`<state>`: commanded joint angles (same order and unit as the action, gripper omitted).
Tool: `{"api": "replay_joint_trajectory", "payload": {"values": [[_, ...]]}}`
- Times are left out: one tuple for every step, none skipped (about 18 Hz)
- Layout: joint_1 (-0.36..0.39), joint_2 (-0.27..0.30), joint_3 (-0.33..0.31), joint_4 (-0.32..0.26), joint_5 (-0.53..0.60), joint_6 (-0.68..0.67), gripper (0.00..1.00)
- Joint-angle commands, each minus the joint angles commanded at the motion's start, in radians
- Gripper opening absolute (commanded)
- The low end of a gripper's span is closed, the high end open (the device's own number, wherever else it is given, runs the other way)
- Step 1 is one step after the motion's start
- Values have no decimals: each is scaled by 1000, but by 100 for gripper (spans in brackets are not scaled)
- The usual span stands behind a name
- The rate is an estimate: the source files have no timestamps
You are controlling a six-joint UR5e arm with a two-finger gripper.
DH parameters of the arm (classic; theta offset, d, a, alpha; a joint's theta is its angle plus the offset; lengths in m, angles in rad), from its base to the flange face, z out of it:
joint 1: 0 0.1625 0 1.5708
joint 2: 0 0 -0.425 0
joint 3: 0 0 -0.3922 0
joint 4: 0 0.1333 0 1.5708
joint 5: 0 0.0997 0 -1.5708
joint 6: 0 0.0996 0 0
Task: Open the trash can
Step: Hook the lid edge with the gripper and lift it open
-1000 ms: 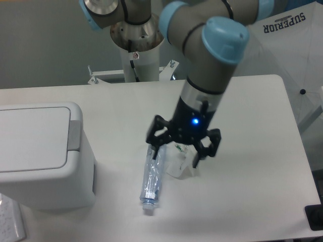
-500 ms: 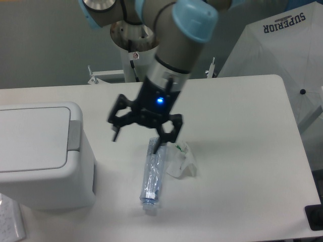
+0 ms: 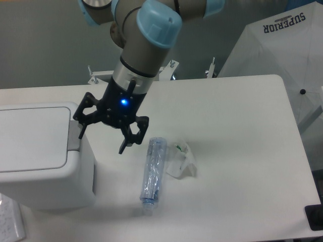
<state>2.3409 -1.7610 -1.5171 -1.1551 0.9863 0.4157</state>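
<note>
Gripper [image 3: 103, 135] fingers spread, nothing held; tab [image 3: 73, 135] just below its left finger should be pressed squarely, lid [image 3: 31, 137] kept unobstructed.

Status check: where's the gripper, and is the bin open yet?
Gripper open, empty, at the trash can's grey push-tab. Lid shut. Crushed bottle lies clear, to the side.

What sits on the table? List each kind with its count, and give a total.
White trash can, lid shut: 1
Clear crushed plastic bottle: 1
Crumpled clear wrapper: 1
Clear plastic item at the front left corner: 1
Total: 4
The open gripper hangs empty beside the bin's grey tab.
</note>
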Motion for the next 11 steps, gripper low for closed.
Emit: {"api": "replay_joint_trajectory", "payload": {"values": [[0, -2, -2, 0, 0, 0, 100], [0, 0, -8, 0, 2, 0, 100], [0, 2, -15, 0, 2, 0, 100], [0, 2, -17, 0, 2, 0, 100], [-2, -2, -18, 0, 2, 0, 100], [-5, -3, -17, 0, 3, 0, 100], [-5, -5, -17, 0, 5, 0, 100], [-5, -5, -18, 0, 5, 0, 100], [-6, -6, -17, 0, 5, 2, 100], [-6, -8, -17, 0, 5, 2, 100], [-6, -9, -17, 6, 5, 0, 100]]}}
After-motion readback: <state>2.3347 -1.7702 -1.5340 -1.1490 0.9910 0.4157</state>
